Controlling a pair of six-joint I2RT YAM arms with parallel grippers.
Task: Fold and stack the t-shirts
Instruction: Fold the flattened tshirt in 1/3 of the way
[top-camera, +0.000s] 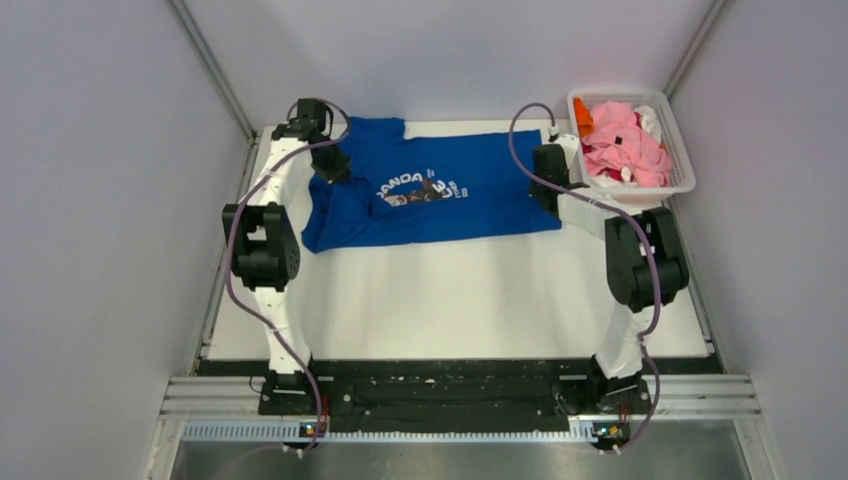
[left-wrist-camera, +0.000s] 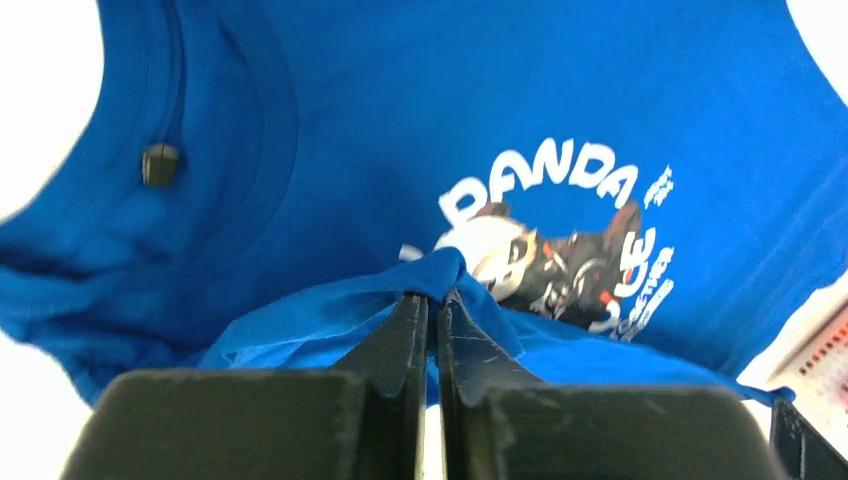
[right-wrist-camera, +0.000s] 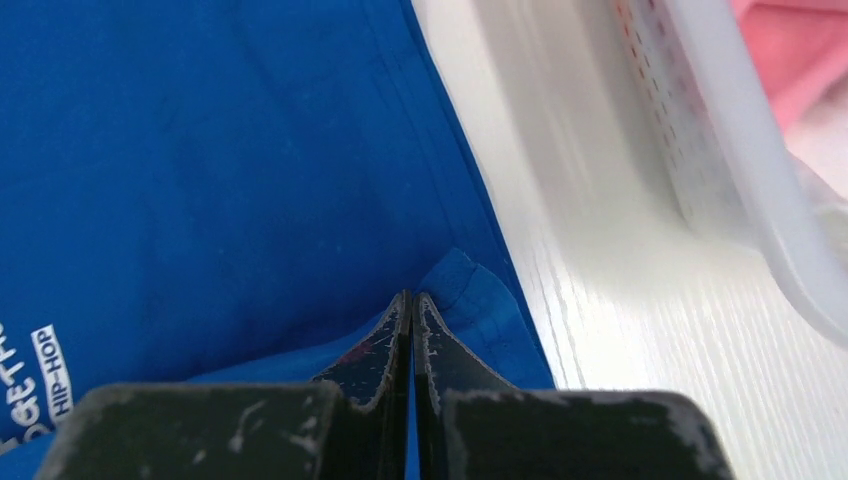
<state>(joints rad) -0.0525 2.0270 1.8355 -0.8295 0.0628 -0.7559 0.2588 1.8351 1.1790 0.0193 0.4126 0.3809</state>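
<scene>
the blue t-shirt (top-camera: 430, 195) lies spread at the far part of the table (top-camera: 450, 300), print up; the pink shirts (top-camera: 620, 150) sit in the basket (top-camera: 620, 95). the left gripper (left-wrist-camera: 432, 300) is clenched on a raised fold by the print, and the right gripper (right-wrist-camera: 411, 298) pinches the edge at the basket side. both pinches look thin, so the cloth may slip if the arms pull unevenly. the right arm is near the basket, perhaps touching; toward the bases the table is bare.
</scene>
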